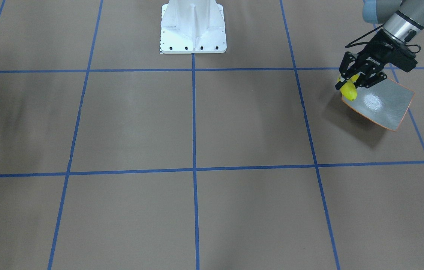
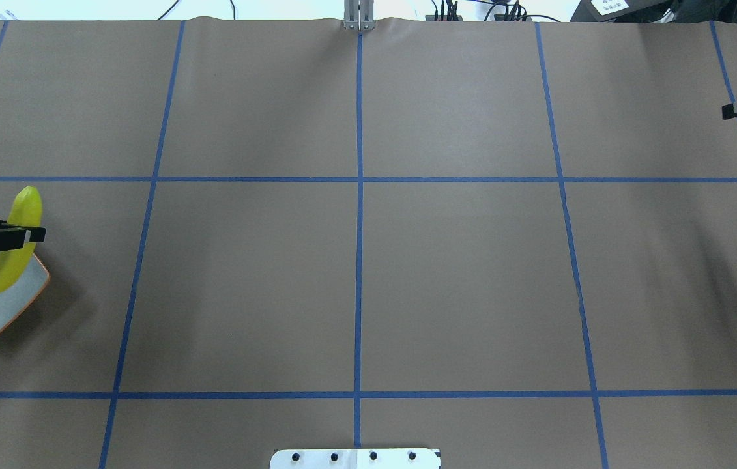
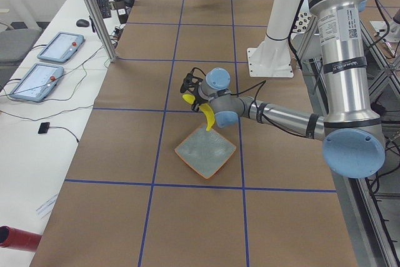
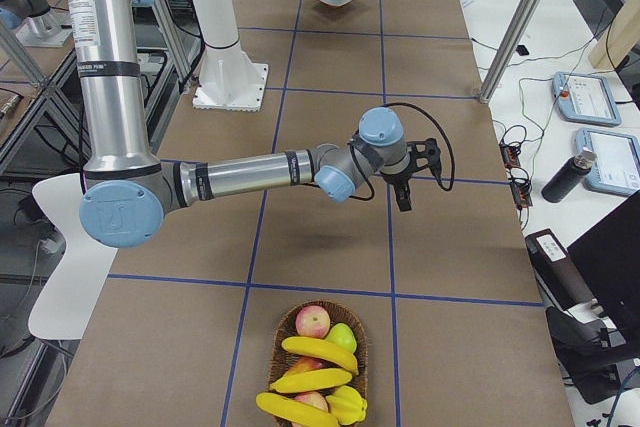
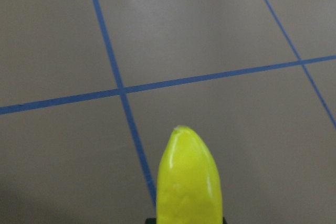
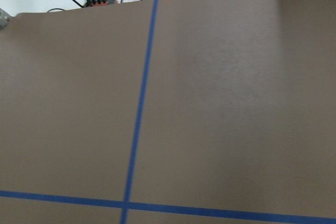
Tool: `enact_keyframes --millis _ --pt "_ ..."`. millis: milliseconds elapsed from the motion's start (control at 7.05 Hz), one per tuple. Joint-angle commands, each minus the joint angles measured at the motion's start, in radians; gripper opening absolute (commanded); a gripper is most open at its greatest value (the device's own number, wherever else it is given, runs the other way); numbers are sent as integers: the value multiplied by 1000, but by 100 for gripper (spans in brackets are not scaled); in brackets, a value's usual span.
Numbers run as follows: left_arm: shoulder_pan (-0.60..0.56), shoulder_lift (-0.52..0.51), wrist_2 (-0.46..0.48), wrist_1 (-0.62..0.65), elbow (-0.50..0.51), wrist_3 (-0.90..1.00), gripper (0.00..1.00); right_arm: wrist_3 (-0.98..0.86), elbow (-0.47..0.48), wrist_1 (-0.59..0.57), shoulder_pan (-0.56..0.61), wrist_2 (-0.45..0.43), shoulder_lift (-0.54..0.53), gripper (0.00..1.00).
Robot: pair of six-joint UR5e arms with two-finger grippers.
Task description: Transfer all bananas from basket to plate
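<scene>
Nearest, at the left end of the table (image 3: 112, 148), the plate (image 3: 206, 154) is seen, and a banana (image 3: 208, 117) is pinched by the left gripper (image 3: 190, 92) over its corner, the lower tip at the rim. Farther along, the right gripper (image 4: 403, 197) is held above the table, its fingers wide open; farthest, three bananas (image 4: 320, 351) are left in the basket (image 4: 276, 347) among other fruit (image 4: 313, 321).

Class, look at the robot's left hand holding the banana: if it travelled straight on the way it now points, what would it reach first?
Probably the bare brown table, near a blue tape crossing. The left hand with its banana tilts out past the plate, though depth is unclear.
</scene>
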Motion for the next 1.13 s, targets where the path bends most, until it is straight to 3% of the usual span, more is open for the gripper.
enact_keyframes --millis 0,142,284,425,567,851,993 --pt "-12 -5 6 0 132 190 0 -281 -136 -1 120 44 -9 100" --pt "-12 -8 6 -3 169 250 0 -387 -190 -2 172 81 -9 100" --pt "-10 -8 6 -4 181 285 20 -450 -224 -4 200 84 -9 100" --pt "-9 -13 6 -4 183 287 53 -484 -245 -2 209 84 -9 100" --pt "-9 -16 28 -6 183 299 75 -527 -259 -2 222 84 -17 100" --pt "-21 -19 30 -10 160 342 98 -591 -264 -45 263 84 -18 100" --pt "-97 -66 -62 23 136 343 99 -694 -264 -115 292 82 -17 100"
